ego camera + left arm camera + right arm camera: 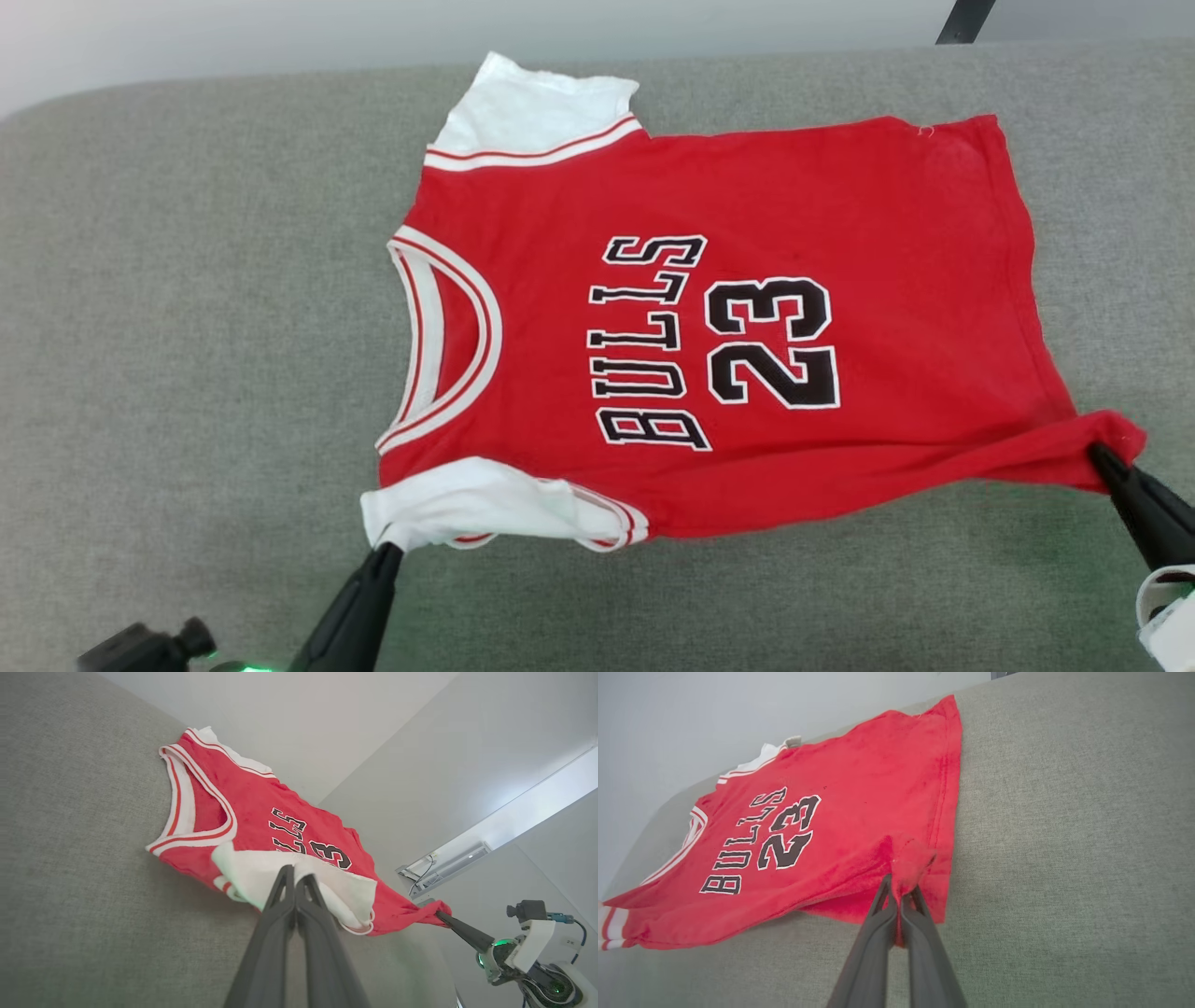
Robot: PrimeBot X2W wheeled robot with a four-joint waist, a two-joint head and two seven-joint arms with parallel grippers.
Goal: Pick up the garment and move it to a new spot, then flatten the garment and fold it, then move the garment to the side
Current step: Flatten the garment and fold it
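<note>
Grey fabric cushion (187, 327) with a pale wall (280, 37) behind it, and the BULLS 23 jersey (728, 336) lies face up across the middle, neck hole toward our left, hem toward our right. Its far side rests flat on the cushion, while the near edge is lifted a bit between our left gripper (387, 551) and right gripper (1102, 457).

What worries us is that both bites are tiny, right at the fingertips. If we pull apart or lift too hard, the cloth could slip out of one side and the whole thing would swing and crumple. Uneven pulling would probably skew it too. The near white sleeve (467, 509) is already bunched, so it may tuck under when we lay it down.

On the left, the fingers are fully closed, pinching the edge of that white sleeve. On the right they're closed tight too, pinching the near hem corner (1116, 437). Neither one holds anything else.
</note>
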